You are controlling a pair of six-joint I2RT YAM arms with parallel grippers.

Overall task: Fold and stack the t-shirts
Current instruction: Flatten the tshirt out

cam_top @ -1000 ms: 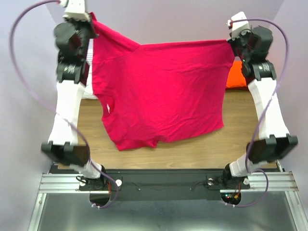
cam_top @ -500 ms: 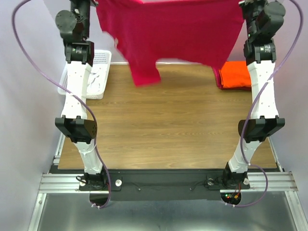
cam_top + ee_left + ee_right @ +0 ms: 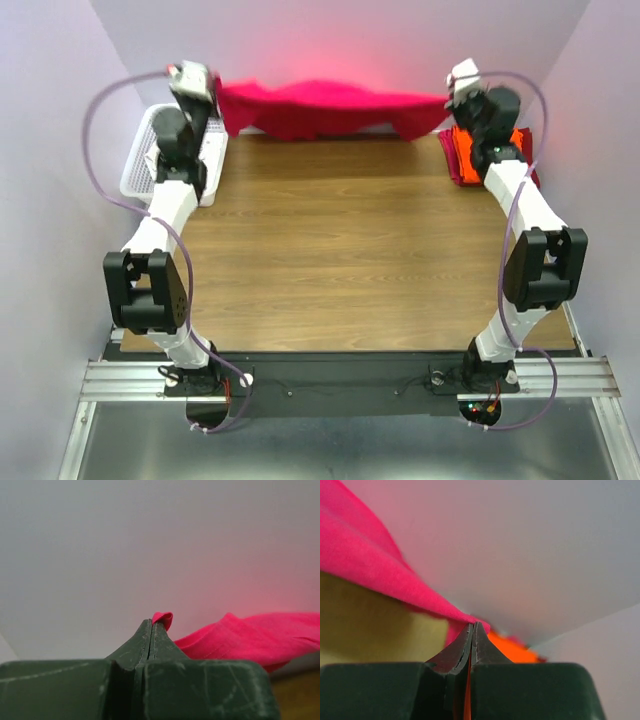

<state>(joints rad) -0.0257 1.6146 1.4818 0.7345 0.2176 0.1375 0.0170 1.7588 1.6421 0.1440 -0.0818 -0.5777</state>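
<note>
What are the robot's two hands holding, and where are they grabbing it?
Both hold the pinkish-red t-shirt: the left gripper pinches a fold at one end, the right gripper pinches the opposite end.

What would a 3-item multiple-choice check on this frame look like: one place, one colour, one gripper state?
1. The pink shirt is:
A. flat at the middle of the table
B. stretched along the table's far edge
C. bunched at the near edge

2. The top shirt of the far-right pile is:
A. blue
B. orange
C. white

3. The left gripper and right gripper are:
A. both open
B. left shut, right open
C. both shut on the pink shirt

Key:
1 B: the top view shows it spanning the far edge from arm to arm.
2 B: the cloth beside the right arm is vivid orange.
3 C: each wrist view shows closed fingers pinching pink cloth.
</note>
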